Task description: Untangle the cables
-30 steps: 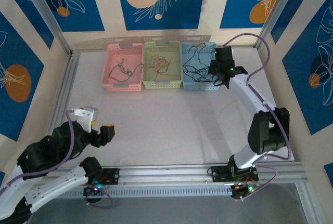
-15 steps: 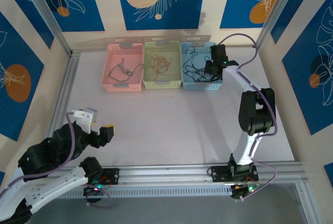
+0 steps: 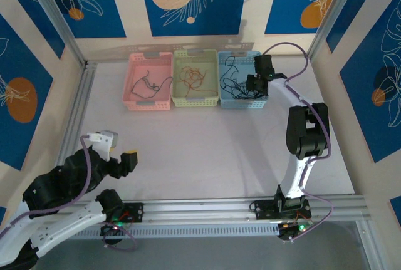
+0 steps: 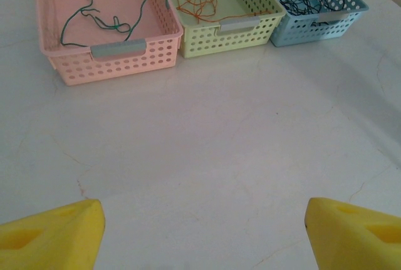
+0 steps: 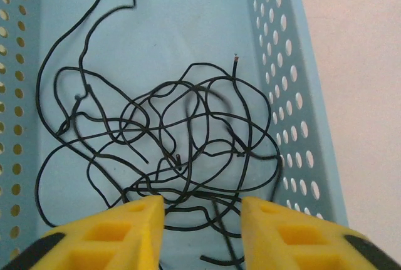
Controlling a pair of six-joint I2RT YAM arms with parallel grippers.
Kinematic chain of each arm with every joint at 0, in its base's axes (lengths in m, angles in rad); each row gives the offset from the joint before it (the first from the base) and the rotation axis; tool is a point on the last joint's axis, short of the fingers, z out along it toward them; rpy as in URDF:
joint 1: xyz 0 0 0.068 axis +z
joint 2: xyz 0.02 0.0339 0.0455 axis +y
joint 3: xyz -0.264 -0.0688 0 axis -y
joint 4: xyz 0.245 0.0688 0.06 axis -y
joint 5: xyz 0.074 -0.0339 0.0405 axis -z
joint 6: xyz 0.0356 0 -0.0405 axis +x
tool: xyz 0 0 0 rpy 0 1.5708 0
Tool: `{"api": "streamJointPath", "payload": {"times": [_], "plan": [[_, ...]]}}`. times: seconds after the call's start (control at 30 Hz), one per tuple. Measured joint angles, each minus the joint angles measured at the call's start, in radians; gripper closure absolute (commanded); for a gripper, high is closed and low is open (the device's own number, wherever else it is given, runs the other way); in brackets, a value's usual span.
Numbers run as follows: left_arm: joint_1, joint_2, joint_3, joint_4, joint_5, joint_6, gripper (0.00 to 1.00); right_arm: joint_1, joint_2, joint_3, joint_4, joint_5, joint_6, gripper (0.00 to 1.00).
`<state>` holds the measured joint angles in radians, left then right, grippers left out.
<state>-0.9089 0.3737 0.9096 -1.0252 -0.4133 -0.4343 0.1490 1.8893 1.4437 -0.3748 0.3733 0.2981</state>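
Over the blue basket [image 5: 282, 94], right claw [image 5: 202, 210] stands parted above loose black cables [image 5: 169, 138], left claw [image 4: 203, 226] wide open over counter [image 4: 200, 145]; depositing step, apparently; next: lift clear without snagging.

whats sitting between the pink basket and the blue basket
The yellow-green basket, holding tangled orange cables, sits between them; the top view shows it.

Three baskets are pictured: a pink basket [image 4: 125, 69], a yellow-green basket [image 4: 207, 41] and a blue basket [image 4: 313, 29]. Three lots of cables are counted: teal-green cables [image 4: 116, 27], red-orange cables [image 4: 194, 0], black cables [image 5: 182, 151]. Two grippers are seen: left gripper [image 4: 203, 223], right gripper [image 5: 202, 217].
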Motion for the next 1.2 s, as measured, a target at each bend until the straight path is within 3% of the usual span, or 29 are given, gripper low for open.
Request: {"api": "streamJointPath", "payload": {"times": [0.17, 0.3, 0.4, 0.5, 0.7, 0.8, 0.93, 1.07, 1.2], "plan": [[0.0, 0.0, 0.0, 0.0, 0.0, 0.0, 0.16, 0.0, -0.017, 0.002, -0.017, 0.0, 0.009, 0.56], [0.0, 0.0, 0.0, 0.0, 0.0, 0.0, 0.16, 0.002, -0.114, -0.022, -0.022, -0.006, 0.018, 0.55], [0.0, 0.0, 0.0, 0.0, 0.0, 0.0, 0.14, 0.014, -0.267, -0.098, -0.01, -0.008, 0.024, 0.54], [0.002, 0.001, 0.0, 0.0, -0.016, 0.005, 0.04, 0.047, -0.462, -0.227, 0.025, -0.014, 0.024, 0.5], [0.005, 0.078, 0.032, 0.028, -0.111, -0.016, 0.0, 0.12, -0.813, -0.557, 0.141, -0.046, 0.017, 0.28], [0.005, 0.138, 0.025, 0.159, -0.175, 0.004, 0.0, 0.118, -0.936, -0.741, 0.204, -0.05, 0.005, 0.27], [0.006, 0.222, -0.085, 0.407, -0.296, 0.092, 0.0, 0.117, -0.982, -0.891, 0.265, -0.041, -0.032, 0.28], [0.024, 0.318, -0.286, 0.726, -0.381, 0.265, 0.0, 0.097, -0.982, -1.0, 0.376, -0.027, -0.087, 0.3], [0.131, 0.369, -0.533, 1.069, -0.37, 0.471, 0.0, 0.034, -0.922, -1.068, 0.514, -0.013, -0.108, 0.31]]}}
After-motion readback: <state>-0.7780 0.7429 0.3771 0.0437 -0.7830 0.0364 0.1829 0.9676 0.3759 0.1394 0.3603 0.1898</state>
